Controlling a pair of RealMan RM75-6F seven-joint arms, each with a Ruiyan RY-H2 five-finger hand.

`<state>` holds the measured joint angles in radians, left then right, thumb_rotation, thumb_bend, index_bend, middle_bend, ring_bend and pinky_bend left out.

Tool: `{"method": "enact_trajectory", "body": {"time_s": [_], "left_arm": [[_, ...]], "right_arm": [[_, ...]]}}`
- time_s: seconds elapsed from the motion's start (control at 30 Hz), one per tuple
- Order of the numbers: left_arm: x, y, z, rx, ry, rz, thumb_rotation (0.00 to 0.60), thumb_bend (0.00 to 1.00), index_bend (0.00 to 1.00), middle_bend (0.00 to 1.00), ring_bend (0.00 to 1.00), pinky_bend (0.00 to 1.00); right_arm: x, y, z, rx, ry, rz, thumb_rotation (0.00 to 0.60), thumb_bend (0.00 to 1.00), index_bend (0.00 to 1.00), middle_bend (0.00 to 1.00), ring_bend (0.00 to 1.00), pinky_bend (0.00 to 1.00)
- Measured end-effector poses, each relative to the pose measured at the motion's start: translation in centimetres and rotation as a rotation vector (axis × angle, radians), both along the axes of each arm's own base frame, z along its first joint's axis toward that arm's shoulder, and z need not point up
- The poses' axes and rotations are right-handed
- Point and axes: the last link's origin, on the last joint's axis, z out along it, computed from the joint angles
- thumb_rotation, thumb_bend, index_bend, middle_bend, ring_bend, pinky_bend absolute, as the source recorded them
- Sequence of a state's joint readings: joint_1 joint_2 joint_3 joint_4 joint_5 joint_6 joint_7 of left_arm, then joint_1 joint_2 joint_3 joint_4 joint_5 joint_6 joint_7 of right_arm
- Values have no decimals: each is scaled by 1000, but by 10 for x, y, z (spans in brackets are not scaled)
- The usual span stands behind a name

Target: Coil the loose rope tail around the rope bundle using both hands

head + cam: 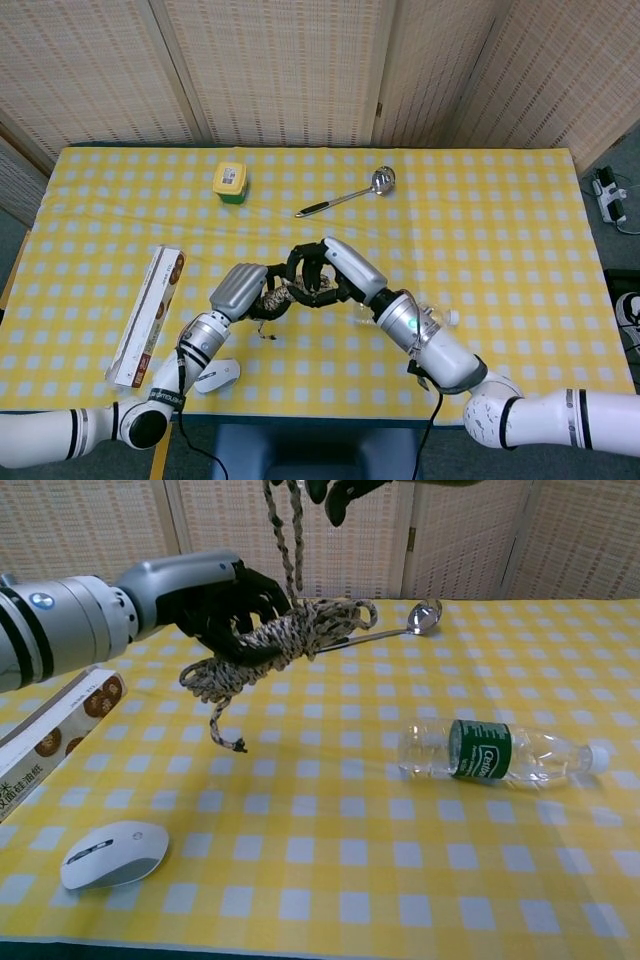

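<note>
rope bundle hangs above the yellow checked table, gripped in the curled fingers of the left hand, a short frayed end dangling below it. the loose rope tail rises straight up from the bundle to the right hand, whose dark fingers close around it (in the chest view only the fingertips show at the top edge). from the bundle in the head view, a steel ladle lies toward 1 o'clock, a yellow tub toward 11, a long box toward 9, a white mouse toward 7. a plastic bottle rests on its side at 3 o'clock.
</note>
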<state>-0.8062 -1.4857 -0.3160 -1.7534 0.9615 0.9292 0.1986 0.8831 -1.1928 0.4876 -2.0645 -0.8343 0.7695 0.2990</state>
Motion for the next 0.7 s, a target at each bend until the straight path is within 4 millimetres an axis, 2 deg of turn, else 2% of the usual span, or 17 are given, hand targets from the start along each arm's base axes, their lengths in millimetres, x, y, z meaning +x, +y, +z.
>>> {"method": "enact_trajectory", "body": {"time_s": [0.33,0.5,0.57,0.7], "left_arm": [[-4,9,-2,-34,-37,177,600,645,618,663,632,667],[-8,20,9,-56,-152,302,600,644,618,663,632,668],[-10,25,17,-51,-193,328,600,644,617,663,631,668],[-15,31,31,-44,-245,354,600,644,617,663,628,668]], "right_arm": [[1,21,-8,6,28,58,600,636,749,556,602,599],[-8,27,-7,-13,35,64,600,636,747,549,603,599],[-12,29,-8,-16,42,70,600,637,688,519,588,599],[-16,33,-9,-17,50,94,600,636,409,402,510,584]]}}
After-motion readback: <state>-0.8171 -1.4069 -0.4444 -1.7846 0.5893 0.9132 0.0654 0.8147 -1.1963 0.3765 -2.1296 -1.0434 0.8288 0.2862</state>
